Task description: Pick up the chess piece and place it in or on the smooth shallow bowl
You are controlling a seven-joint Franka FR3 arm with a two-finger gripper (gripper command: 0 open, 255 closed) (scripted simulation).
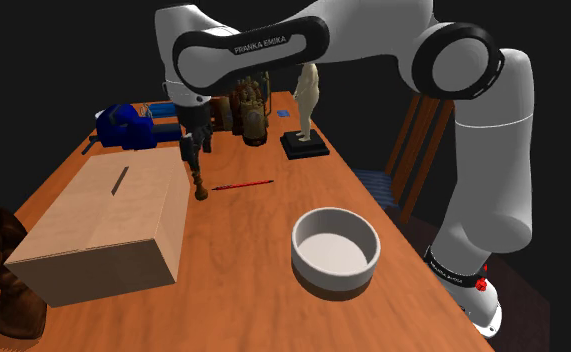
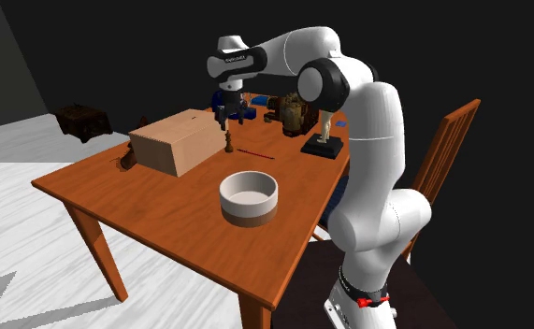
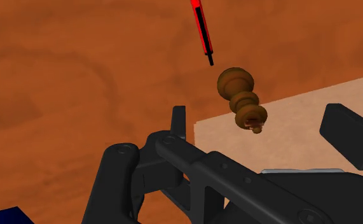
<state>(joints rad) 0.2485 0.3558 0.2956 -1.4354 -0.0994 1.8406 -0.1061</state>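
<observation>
**Step in hand: approach to the grasp.** The pick-up had not yet been made.

1. The bowl point(image 1: 318, 276), white and shallow with a brown foot, stood empty near the worktop point(image 1: 243, 300) edge closest to the stand, well apart from the claw.
2. A closed cardboard box point(image 1: 103, 220) lay along the long edge at the shoulder view's left. A dark brown carved object point(image 1: 13, 290) stood beside its near end.
3. The chess piece point(image 1: 200, 185), a brown turned figure, stood upright about mid-worktop, just beside the box's far corner. A red pen point(image 1: 241, 185) lay near it on the side away from the box.
4. The claw point(image 1: 192, 150) hung directly above the piece with its fingers spread. In the wrist view the piece point(image 3: 240, 97) showed beyond and between the fingers point(image 3: 348, 133), and neither touched it.
5. At the far edge stood a blue vise-like object point(image 1: 123, 125), some brown vessels and a pale figurine point(image 1: 306, 95) on a black base.

**Next move, as judged.** Lower the claw straight down until the fingers bracket the piece's narrow stem, keeping clear of the box corner. Close, lift clear, then carry the piece back toward the near edge to the bowl. The piece is slender and could topple if one finger touched it first.
</observation>
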